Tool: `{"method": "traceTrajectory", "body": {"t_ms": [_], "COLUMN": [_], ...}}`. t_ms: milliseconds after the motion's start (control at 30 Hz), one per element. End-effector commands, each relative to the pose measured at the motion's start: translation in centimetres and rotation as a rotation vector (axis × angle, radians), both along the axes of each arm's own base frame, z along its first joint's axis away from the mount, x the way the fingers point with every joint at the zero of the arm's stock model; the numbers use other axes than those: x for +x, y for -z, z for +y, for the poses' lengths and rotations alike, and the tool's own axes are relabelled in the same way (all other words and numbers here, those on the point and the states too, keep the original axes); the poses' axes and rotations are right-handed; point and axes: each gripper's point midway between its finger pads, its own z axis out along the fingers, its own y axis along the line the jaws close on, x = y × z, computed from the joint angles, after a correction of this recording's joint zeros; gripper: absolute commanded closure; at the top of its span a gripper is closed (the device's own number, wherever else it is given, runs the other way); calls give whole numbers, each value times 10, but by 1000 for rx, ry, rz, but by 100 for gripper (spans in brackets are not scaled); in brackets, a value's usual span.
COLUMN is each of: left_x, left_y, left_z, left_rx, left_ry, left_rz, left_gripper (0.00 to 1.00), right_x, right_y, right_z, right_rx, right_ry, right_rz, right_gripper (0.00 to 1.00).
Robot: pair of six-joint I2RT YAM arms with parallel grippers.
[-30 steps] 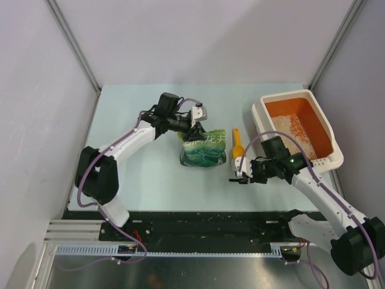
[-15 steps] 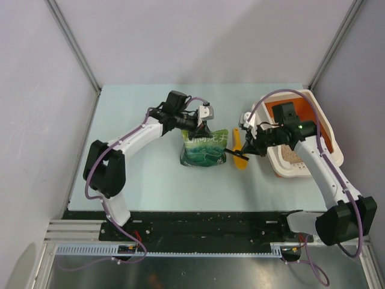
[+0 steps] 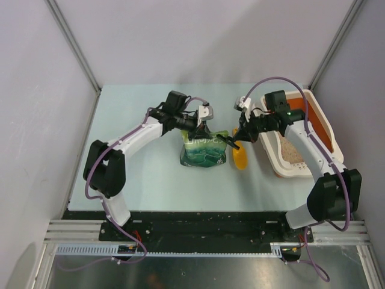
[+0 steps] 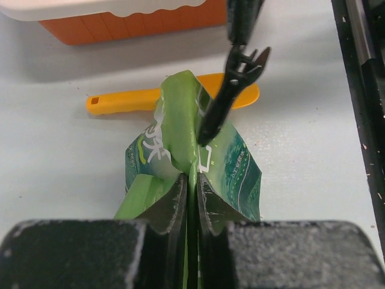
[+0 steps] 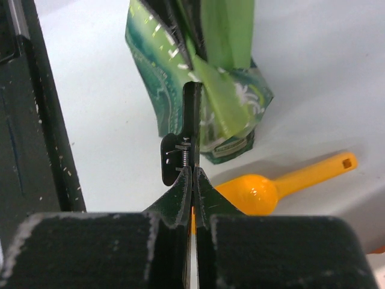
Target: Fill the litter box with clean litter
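A green printed bag (image 3: 204, 149) stands mid-table. My left gripper (image 3: 198, 127) is shut on its folded top edge (image 4: 180, 120), the jaws pinching the green film. My right gripper (image 3: 239, 135) is shut on a thin black tool with a small spring (image 5: 190, 123). The tool's tip (image 4: 207, 129) touches the bag's upper right side. The litter box (image 3: 283, 170), white with an orange inside, lies at the right. Pale beige clean litter (image 3: 293, 152) covers part of its floor. My right arm crosses over the box and hides some of it.
An orange plastic scoop (image 3: 239, 155) lies on the table between the bag and the litter box, also under the tool (image 5: 264, 192). The box's orange wall (image 4: 120, 24) is just beyond the scoop (image 4: 120, 102). Metal posts and grey walls close in the table.
My right arm swung from the front of the table up and left, carrying the black tool to the bag. My left gripper closed on the bag's top and shifted slightly right.
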Motion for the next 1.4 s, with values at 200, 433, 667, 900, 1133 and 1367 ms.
{"method": "traceTrajectory", "body": {"t_ms": [200, 433, 667, 900, 1133, 1367], "left_x": [-22, -20, -18, -3, 0, 12], "left_y": [-26, -25, -19, -17, -16, -43], "left_z": [-12, -13, -13, -11, -11, -7], "left_rx": [-103, -102, -87, -50, -43, -62], "left_ry": [118, 118, 108, 58, 47, 3], "left_rz": [32, 35, 39, -19, -23, -83], "left_gripper": [63, 61, 66, 80, 72, 58], "right_x": [39, 49, 49, 3, -47, -52], "right_y": [-26, -25, -30, 10, 46, 74], "right_z": [14, 19, 25, -18, -26, 7], "right_rx": [88, 114, 122, -141, -296, -387], "right_ry": [32, 60, 59, -166, -441, -686], "right_rz": [-83, -63, -74, -151, -162, -354], "right_gripper": [100, 100, 100, 72, 41, 41]}}
